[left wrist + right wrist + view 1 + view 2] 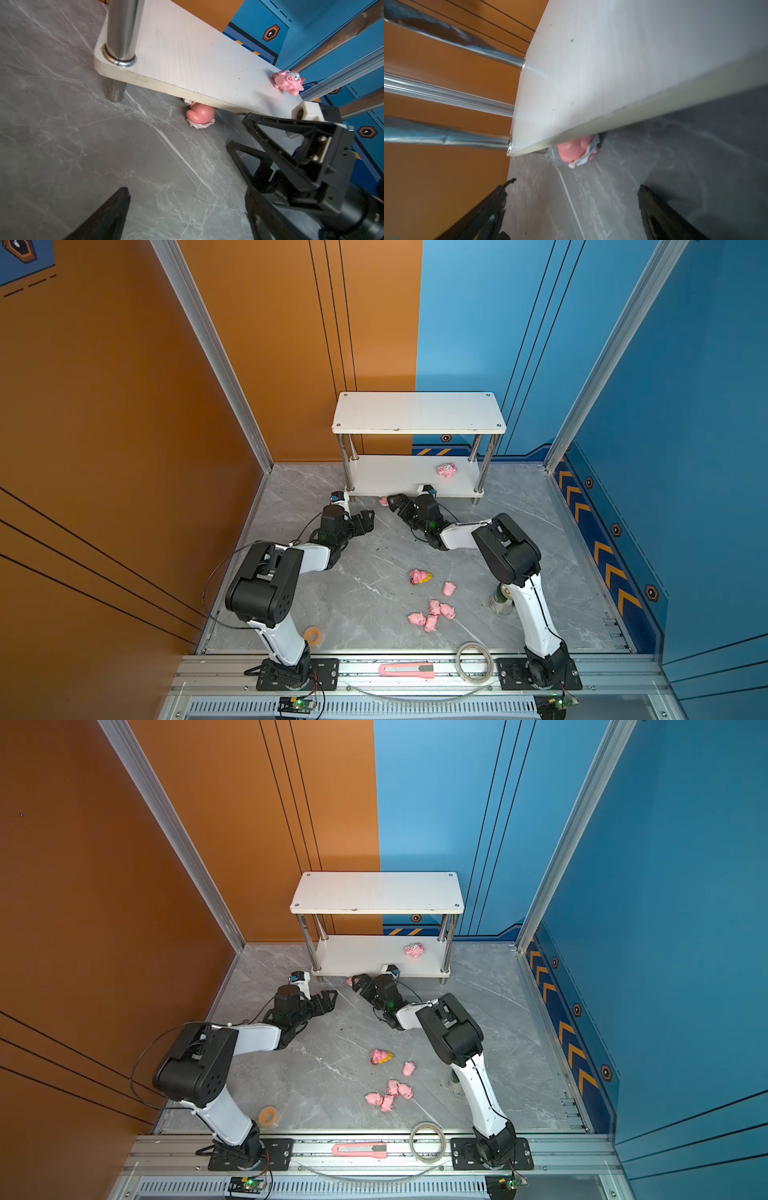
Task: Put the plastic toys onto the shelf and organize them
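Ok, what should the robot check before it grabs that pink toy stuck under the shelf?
1. Right gripper open: ok.
2. Left gripper open, holding nothing: ok.
3. Pink toy easy to reach: not ok, half under the shelf's lower board.
4. Pink toy between right jaws: not ok, it lies ahead of them.
5. Room on shelf: ok, only one figurine there.
6. Pigs shelved: not ok, on the table.

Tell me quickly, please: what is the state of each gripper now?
Left gripper: open, holding nothing.
Right gripper: open, holding nothing; the pink toy under the shelf edge lies ahead, untouched.
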Controlling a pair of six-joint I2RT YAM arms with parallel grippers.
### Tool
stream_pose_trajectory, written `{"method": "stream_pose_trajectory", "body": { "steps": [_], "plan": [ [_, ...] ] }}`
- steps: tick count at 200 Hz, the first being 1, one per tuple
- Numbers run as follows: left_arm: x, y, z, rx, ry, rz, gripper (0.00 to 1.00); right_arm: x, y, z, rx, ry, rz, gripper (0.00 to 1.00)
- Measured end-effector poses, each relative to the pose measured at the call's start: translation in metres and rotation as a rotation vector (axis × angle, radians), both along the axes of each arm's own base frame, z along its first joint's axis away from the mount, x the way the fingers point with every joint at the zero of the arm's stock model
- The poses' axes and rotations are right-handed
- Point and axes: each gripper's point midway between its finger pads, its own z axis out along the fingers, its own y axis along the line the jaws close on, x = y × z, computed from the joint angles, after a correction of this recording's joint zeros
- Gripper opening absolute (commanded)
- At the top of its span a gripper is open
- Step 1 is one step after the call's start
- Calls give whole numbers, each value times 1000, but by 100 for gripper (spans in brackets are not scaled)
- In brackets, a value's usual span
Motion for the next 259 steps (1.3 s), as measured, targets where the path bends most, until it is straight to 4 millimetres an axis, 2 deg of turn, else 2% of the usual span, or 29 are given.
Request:
{"method": "stream_pose_trajectory", "body": {
  "steps": [30,58,108,164,225,238,243,259],
  "plan": [
    [18,-9,-8,-32,-4,-16,88,27,-2,1,-7,-17,-17,100],
    [35,-18,-10,-76,-27,-35,87,42,14,3,-5,-40,11,100],
    [62,-33,-17,-177,-54,-69,88,47,44,5,0,-59,75,100],
    [79,-42,-25,-222,-54,-81,87,54,56,7,22,-76,93,100],
    [82,-46,-24,-250,-61,-93,88,53,58,8,66,-70,97,99],
    [80,-48,-24,-260,-64,-100,88,51,59,9,88,-78,105,98],
    [79,-48,-24,-261,-67,-102,83,49,59,9,97,-80,106,98],
    [71,-51,-25,-277,-67,-113,83,39,62,10,122,-79,120,96]
  ]
}}
